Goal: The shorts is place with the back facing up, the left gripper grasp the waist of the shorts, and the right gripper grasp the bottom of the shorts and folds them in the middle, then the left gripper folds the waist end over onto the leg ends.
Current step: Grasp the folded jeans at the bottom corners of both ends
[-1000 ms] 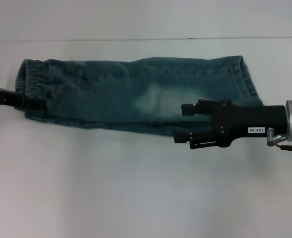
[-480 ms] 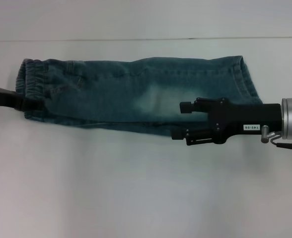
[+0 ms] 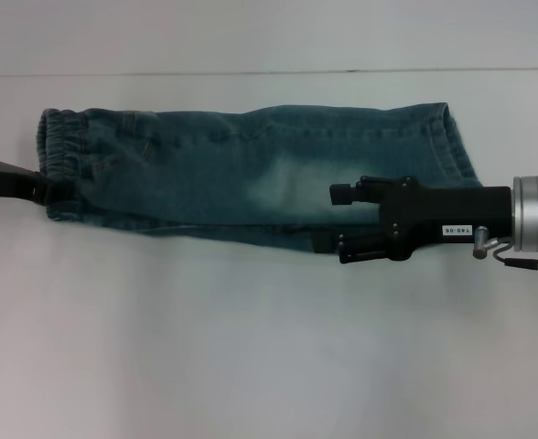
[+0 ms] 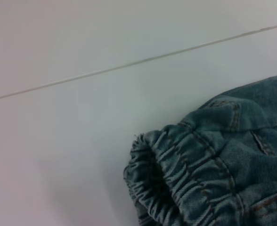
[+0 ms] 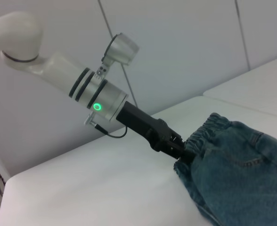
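Across the white counter [image 3: 251,347] lie the shorts [image 3: 251,174], folded lengthwise. Left claw [image 3: 42,189] reaches in level from the side, closing on the gathered waist [image 3: 59,155]; the right wrist view shows that claw clearly. Right claw [image 3: 335,219] stretches flat over the leg ends [image 3: 452,146], fingers parted, holding nothing.

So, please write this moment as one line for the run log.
shorts: folded lengthwise, flat on table | left gripper: at waist end | right gripper: open, over leg half | waist-over fold: not yet done
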